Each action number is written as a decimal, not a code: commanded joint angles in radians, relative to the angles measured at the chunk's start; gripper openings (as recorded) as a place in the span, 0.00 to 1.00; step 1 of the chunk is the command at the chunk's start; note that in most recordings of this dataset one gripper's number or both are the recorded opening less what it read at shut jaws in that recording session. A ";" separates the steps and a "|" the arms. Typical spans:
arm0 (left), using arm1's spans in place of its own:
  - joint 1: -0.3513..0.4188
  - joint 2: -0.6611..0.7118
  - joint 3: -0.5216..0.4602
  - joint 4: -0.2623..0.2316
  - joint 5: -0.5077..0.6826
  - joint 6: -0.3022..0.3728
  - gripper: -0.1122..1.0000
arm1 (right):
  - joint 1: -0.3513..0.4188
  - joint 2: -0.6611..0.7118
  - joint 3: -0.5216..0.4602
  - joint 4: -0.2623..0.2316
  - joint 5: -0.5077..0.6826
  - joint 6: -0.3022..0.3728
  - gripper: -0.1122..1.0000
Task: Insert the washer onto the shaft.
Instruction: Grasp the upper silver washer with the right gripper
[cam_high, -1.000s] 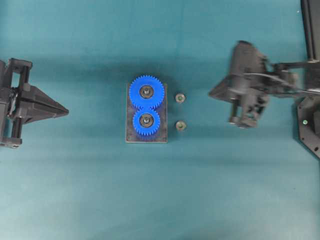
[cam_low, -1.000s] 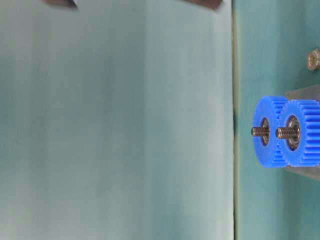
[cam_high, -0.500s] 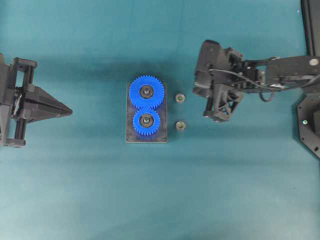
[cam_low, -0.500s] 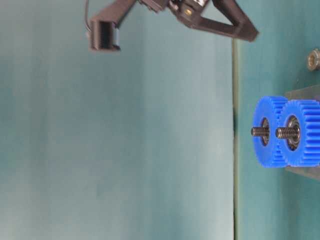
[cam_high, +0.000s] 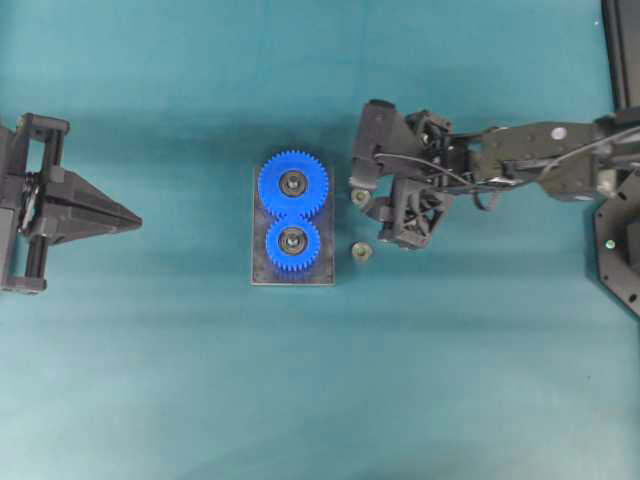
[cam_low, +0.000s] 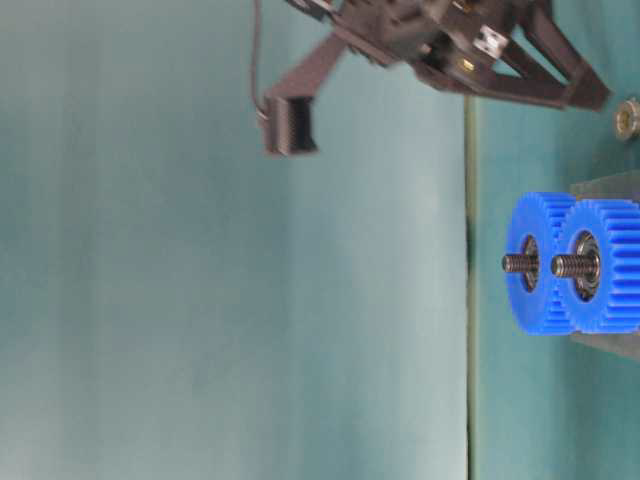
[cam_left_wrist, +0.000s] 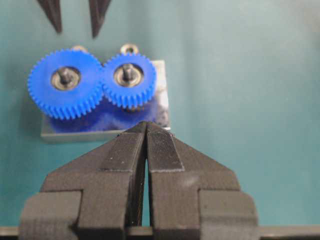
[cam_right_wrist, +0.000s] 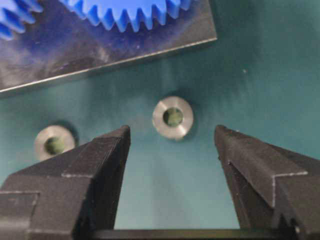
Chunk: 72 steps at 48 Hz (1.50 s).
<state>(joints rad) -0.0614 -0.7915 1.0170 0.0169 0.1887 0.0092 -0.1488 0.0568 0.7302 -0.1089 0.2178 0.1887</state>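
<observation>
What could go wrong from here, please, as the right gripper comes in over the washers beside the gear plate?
1. The right gripper is open with one washer roughly between its fingertips; lying flat on the table, it may slip out as they close.
2. The second washer sits near the left fingertip and could be nudged.
3. The base plate lies close ahead, so overshoot risks contact.
</observation>
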 joint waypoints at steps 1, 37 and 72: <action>0.000 -0.002 -0.021 0.003 -0.006 0.000 0.11 | 0.002 0.003 -0.029 -0.003 -0.008 -0.005 0.74; 0.000 -0.002 -0.029 0.003 -0.009 -0.003 0.11 | -0.014 0.089 -0.041 -0.023 -0.012 -0.005 0.72; 0.002 0.002 -0.029 0.003 -0.012 -0.003 0.10 | -0.008 0.032 -0.115 -0.023 0.129 0.009 0.39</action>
<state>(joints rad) -0.0614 -0.7915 1.0140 0.0169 0.1856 0.0092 -0.1580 0.1396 0.6550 -0.1289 0.3221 0.1887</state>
